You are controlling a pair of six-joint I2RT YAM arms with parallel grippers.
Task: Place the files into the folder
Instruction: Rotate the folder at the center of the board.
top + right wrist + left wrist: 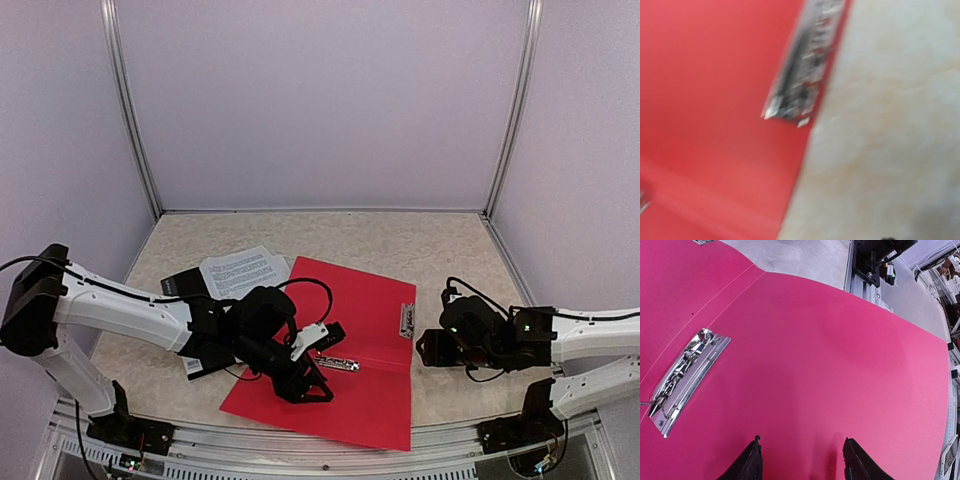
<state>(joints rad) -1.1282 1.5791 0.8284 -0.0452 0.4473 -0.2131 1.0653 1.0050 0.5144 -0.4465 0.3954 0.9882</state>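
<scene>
Red folder (372, 325) lies open and flat near the desk's front edge, presumably so sheets can go under its metal clip (685, 377). The files (243, 270) lie outside it, toward the desk's left edge. Left hand (802, 460) hovers low over the folder, fingers apart and empty. Right hand (432, 348) sits beside the folder's right edge; its fingers are open, but how far cannot be told.

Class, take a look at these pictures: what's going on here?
A red folder lies open on the table. The left tool hovers open over it near the metal clip, holding nothing. The right tool sits by the folder's right edge. The files lie left of the folder, not yet inside.
</scene>
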